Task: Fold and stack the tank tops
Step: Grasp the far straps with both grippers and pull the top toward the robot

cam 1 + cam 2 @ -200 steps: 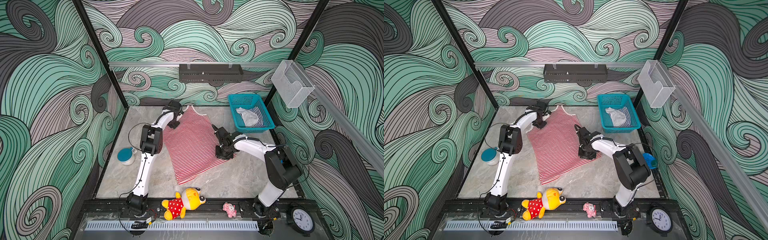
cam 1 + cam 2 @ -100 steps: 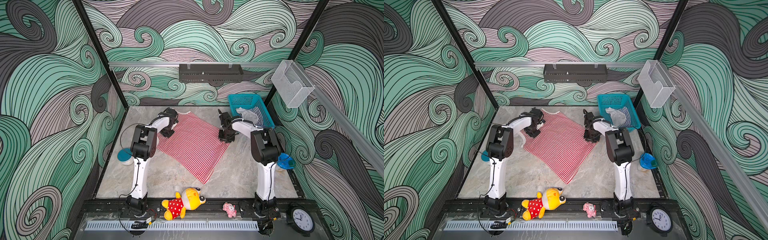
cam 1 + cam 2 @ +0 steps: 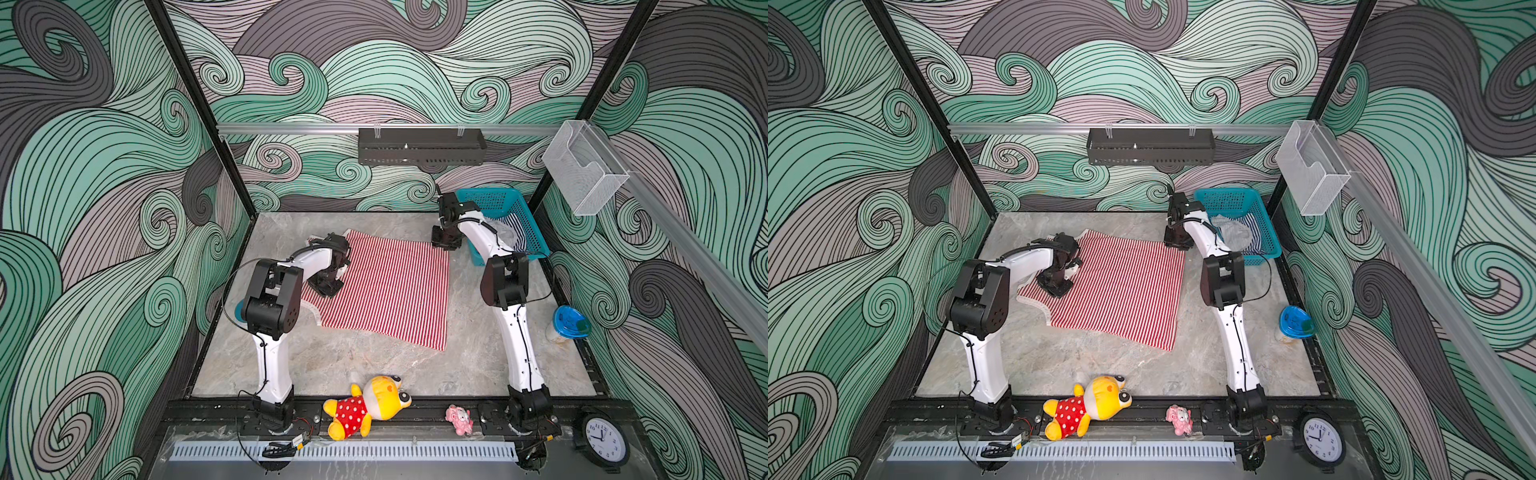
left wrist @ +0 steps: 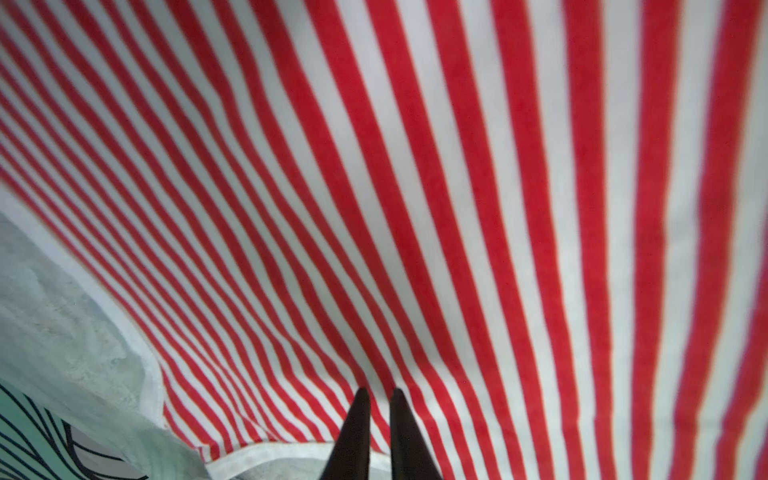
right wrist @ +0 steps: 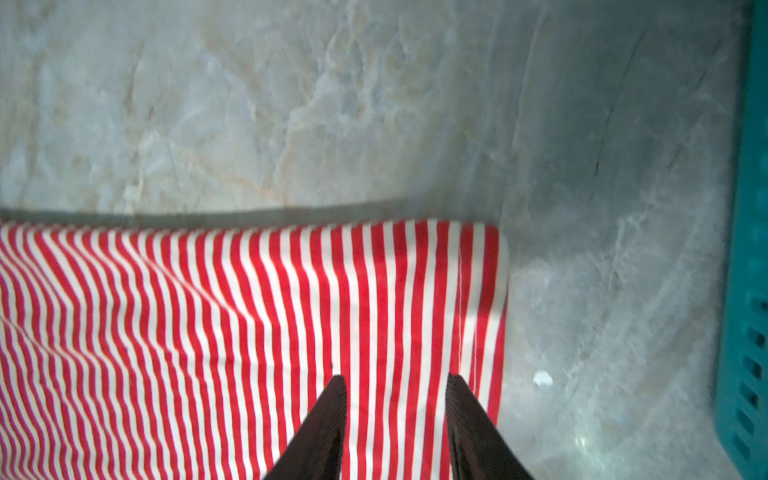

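Both top views look steeply down from high at the front, sharing the marble table (image 3: 374,365). Both wrist cameras hang close over the red-and-white tank top (image 4: 415,166), the left one blurred, seemingly nearest; the right catches the teal basket (image 5: 748,291).

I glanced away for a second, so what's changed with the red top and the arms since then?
The red top was swung round: its hem, which faced the front, now faces the basket. The right fingers carried a hem corner back toward the basket and have opened over it. The left fingers came forward, still pinching the shoulder end. The navy top and plush toy stayed put.
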Controlling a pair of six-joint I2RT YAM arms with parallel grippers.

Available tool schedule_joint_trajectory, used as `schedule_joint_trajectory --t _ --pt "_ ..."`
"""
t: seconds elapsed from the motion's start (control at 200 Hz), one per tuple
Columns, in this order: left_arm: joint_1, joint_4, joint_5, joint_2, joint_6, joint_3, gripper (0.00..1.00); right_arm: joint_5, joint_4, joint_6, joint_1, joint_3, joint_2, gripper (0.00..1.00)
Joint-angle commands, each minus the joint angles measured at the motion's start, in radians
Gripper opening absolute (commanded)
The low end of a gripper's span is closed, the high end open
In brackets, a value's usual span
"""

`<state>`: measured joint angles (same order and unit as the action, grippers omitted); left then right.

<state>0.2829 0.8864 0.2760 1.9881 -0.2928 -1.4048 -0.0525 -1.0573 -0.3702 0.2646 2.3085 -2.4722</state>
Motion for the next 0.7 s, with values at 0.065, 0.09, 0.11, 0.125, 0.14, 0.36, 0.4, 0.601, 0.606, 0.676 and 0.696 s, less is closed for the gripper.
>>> schedule_joint_trajectory --t 0.065,0.09,0.11,0.125,0.14,0.36,0.4,0.601,0.606,0.676,0.696 --pt "0.005 0.017 -0.048 -0.066 0.058 -0.122 0.16 -0.047 0.142 -0.008 0.092 -0.397 0.352 0.48" --pt "0.006 0.018 -0.053 -0.058 0.057 -0.138 0.16 -0.047 0.158 -0.017 0.101 -0.451 0.389 0.49" --pt "0.005 0.016 -0.058 -0.051 0.055 -0.148 0.16 -0.047 0.172 -0.026 0.108 -0.495 0.417 0.49" --pt "0.005 0.015 -0.058 -0.043 0.053 -0.154 0.16 -0.051 0.181 -0.032 0.115 -0.526 0.437 0.49" --pt "0.005 0.011 -0.06 -0.037 0.05 -0.158 0.16 -0.054 0.192 -0.039 0.119 -0.558 0.456 0.49" --pt "0.004 -0.008 -0.042 0.072 0.017 -0.228 0.16 -0.115 0.347 -0.149 0.2 -0.972 0.685 0.49" --pt "0.004 -0.016 -0.038 0.083 0.015 -0.229 0.16 -0.127 0.366 -0.164 0.217 -1.015 0.705 0.49" --pt "0.004 -0.036 -0.051 0.09 0.015 -0.205 0.16 -0.142 0.417 -0.217 0.269 -1.134 0.717 0.49" --pt "0.004 -0.037 -0.051 0.09 0.015 -0.204 0.16 -0.141 0.417 -0.218 0.268 -1.136 0.716 0.49" --pt "0.004 -0.044 -0.049 0.092 0.015 -0.189 0.16 -0.14 0.426 -0.224 0.269 -1.157 0.688 0.49" --pt "0.004 -0.044 -0.047 0.096 0.014 -0.186 0.16 -0.139 0.425 -0.224 0.269 -1.158 0.678 0.49"
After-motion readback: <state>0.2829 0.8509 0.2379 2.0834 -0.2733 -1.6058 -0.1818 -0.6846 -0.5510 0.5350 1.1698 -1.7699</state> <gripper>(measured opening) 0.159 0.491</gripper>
